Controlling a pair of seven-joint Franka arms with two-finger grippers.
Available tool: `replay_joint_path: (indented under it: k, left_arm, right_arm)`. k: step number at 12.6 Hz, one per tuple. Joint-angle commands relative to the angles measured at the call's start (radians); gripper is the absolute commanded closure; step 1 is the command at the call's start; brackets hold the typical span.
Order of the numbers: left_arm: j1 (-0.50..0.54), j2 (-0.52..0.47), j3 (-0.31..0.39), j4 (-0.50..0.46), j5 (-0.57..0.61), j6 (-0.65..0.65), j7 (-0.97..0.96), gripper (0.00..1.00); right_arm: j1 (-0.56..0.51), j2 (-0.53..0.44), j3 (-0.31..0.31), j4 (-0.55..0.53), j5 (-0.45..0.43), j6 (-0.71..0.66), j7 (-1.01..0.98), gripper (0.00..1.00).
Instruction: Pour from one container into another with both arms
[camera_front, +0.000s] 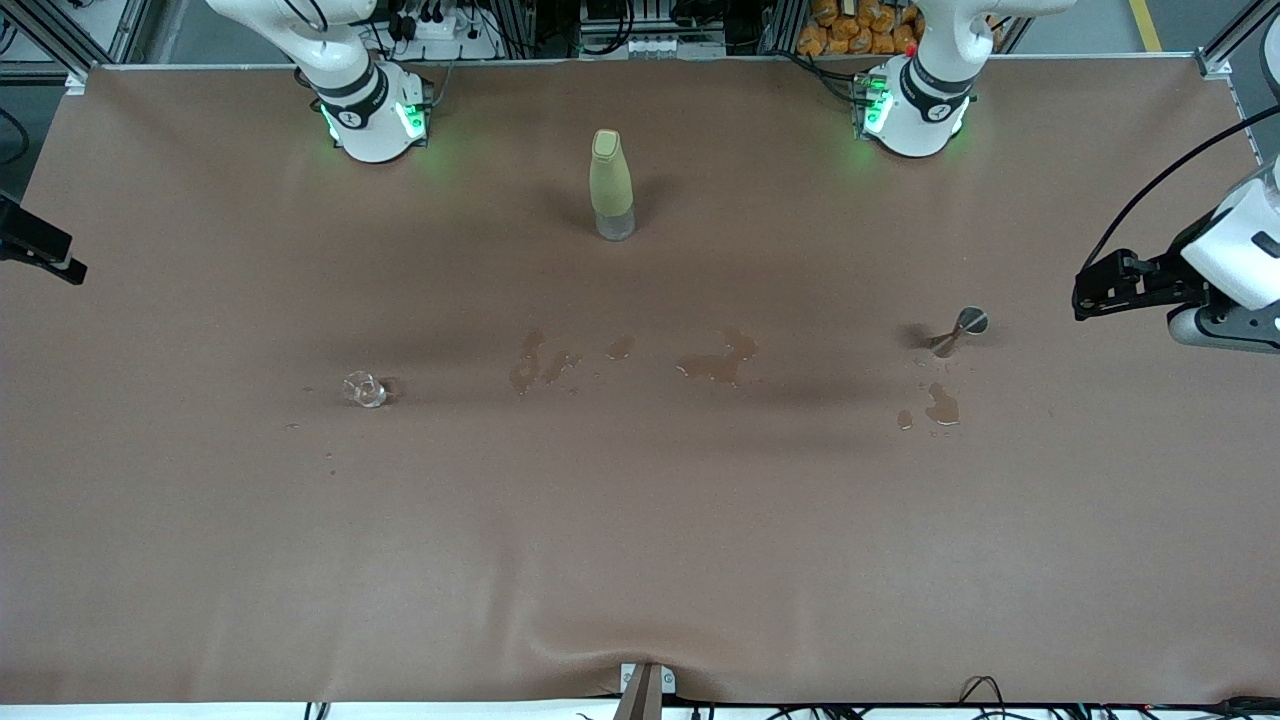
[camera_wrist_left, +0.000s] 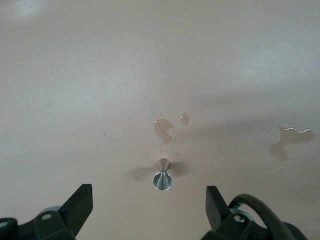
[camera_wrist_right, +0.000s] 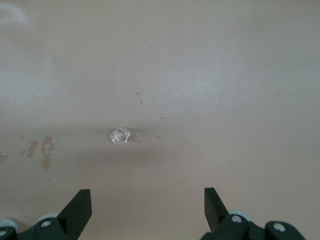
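Observation:
The clear glass cup stands on the brown table toward the right arm's end; it also shows in the right wrist view. Toward the left arm's end stands the silver jigger, seen mouth-on in the left wrist view. My left gripper hovers at the table's end beside the jigger, open and holding nothing. At the table's other end my right gripper is only partly in the front view. It is open and holds nothing, with the cup well ahead of it.
A tall yellow-green bottle stands mid-table near the arm bases. Wet spill patches lie between the two vessels and in front of the jigger.

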Motion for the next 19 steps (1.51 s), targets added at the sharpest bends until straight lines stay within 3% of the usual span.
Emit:
replay_joint_path:
  k: [1,5,9,15,19]
  left_arm:
    - [0.008,-0.009,0.004,-0.023,-0.027,-0.004,0.127,0.0]
    - [0.092,0.001,0.009,-0.071,-0.189,-0.001,0.378,0.0]
    - [0.141,0.048,0.009,-0.086,-0.261,0.013,0.764,0.0]
    - [0.243,0.063,0.009,-0.255,-0.442,0.088,1.35,0.0]
    - [0.298,0.089,0.01,-0.383,-0.544,0.1,1.653,0.0]
  right_arm:
    - [-0.005,0.013,0.003,0.029,0.003,-0.009,0.02,0.0]
    - [-0.01,0.016,0.003,0.029,0.0,-0.012,-0.115,0.0]
    - [-0.044,0.012,0.001,0.03,0.011,-0.012,-0.586,0.0]
    - [-0.106,0.0,0.0,0.029,0.014,-0.021,-1.419,0.0]
    - [-0.12,0.001,0.0,0.026,0.023,-0.026,-1.537,0.0]
